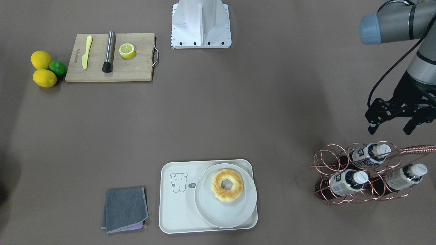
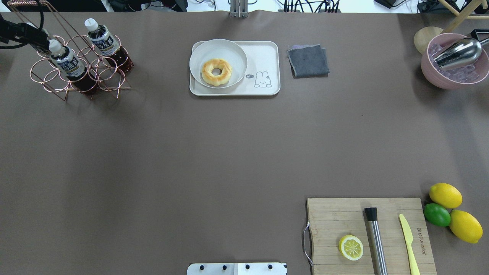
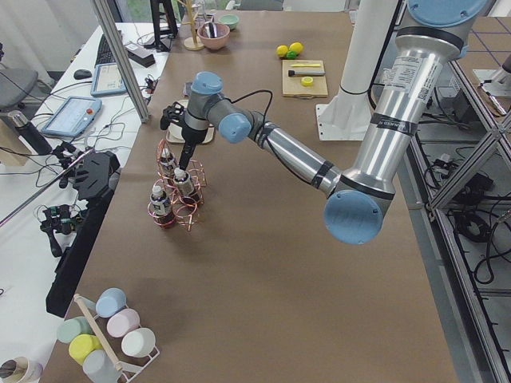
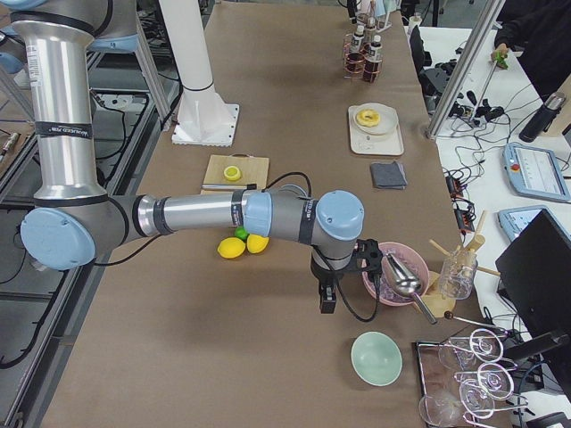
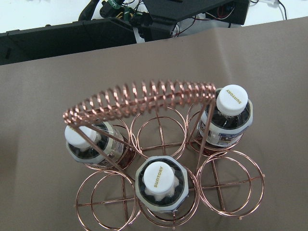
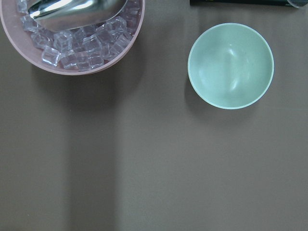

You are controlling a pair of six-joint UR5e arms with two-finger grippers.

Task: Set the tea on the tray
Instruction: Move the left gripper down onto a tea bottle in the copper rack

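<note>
While three tea bottles (image 1: 347,182) stand upright in a copper wire rack (image 1: 420,148) at the robot's left end of the brown tabletop (image 1: 238,112), the left end effector (image 1: 390,128) hangs above that rack with its fingers spread wide. It grips nothing and touches none of the white caps. The bottles fill three of the rack's six rings: two in the end rings of one row, the third in the middle ring of the other.

The cream tray (image 1: 177,207) lies well apart from the rack, midway along the edge far from the robot. It carries a round white plate (image 1: 224,212) with a ring-shaped pastry (image 1: 236,185) on it, and the part with the line drawing is bare. A folded grey cloth (image 1: 124,209) lies just beside the tray.

The right end effector (image 4: 326,303) hangs over the other end of the tabletop, near a pink bowl of ice cubes (image 6: 72,48) and a pale green bowl (image 6: 231,65). Its fingers are spread wide.
</note>
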